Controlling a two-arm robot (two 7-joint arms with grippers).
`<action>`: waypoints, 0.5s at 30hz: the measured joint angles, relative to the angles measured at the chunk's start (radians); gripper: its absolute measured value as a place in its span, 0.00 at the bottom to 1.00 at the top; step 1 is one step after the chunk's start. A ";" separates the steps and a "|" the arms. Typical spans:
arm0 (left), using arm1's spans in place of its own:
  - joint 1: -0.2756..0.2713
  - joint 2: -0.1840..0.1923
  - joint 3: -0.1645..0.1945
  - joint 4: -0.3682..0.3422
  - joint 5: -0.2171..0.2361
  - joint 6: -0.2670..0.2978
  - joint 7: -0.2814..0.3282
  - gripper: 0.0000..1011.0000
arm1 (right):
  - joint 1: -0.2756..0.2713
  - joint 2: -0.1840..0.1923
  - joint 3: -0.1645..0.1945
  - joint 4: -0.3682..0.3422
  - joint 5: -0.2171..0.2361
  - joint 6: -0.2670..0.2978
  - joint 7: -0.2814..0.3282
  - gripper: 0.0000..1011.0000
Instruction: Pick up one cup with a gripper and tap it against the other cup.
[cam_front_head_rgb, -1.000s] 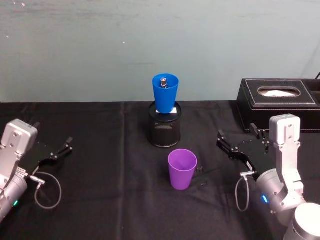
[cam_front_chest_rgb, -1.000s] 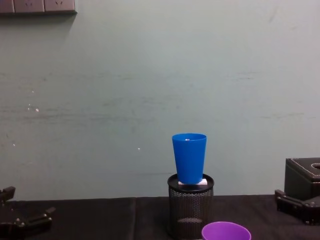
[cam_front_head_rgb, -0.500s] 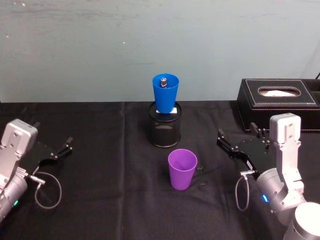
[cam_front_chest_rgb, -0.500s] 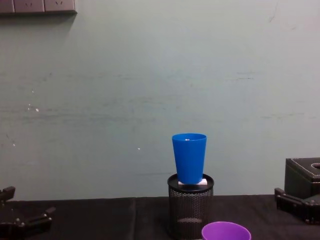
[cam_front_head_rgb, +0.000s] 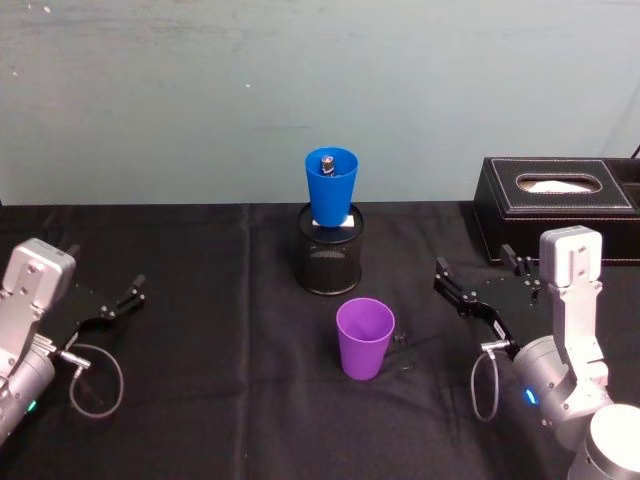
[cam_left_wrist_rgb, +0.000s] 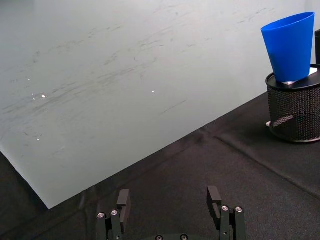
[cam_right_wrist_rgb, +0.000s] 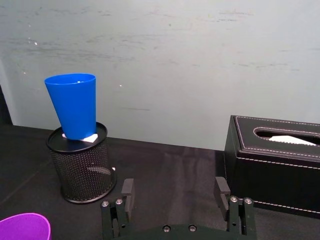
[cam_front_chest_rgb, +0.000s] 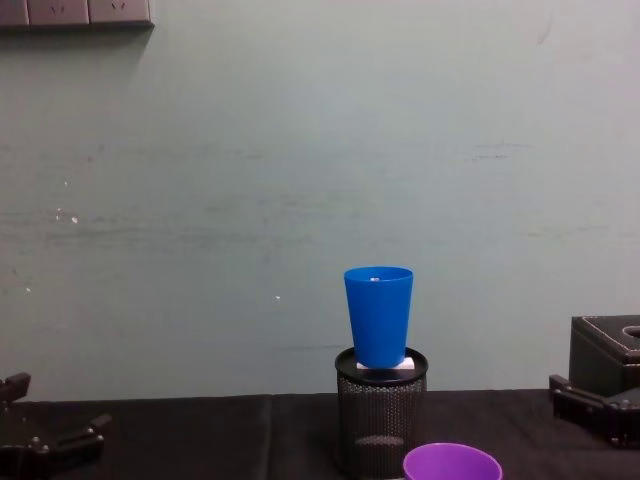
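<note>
The purple cup stands upright on the black cloth near the middle of the table; its rim shows at the chest view's lower edge. Behind it the blue cup sits upright on top of a black wire-mesh pen holder. My right gripper hovers open to the right of the purple cup, apart from it, with nothing between its fingers. My left gripper hovers open at the far left, also holding nothing; its wrist view has the blue cup far off.
A black tissue box stands at the back right, just behind my right gripper. A pale green wall rises right behind the table. Loose cables hang by both wrists.
</note>
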 joint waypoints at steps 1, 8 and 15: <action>0.000 0.000 0.000 0.000 0.000 0.000 0.000 0.99 | 0.000 0.000 0.000 0.000 0.000 0.000 0.000 0.99; 0.000 0.000 0.000 0.000 0.000 0.000 0.000 0.99 | 0.000 0.000 0.000 -0.001 0.000 0.000 -0.001 0.99; 0.000 0.000 0.000 0.000 0.000 0.000 0.000 0.99 | 0.000 0.000 0.000 -0.001 0.000 0.000 -0.001 0.99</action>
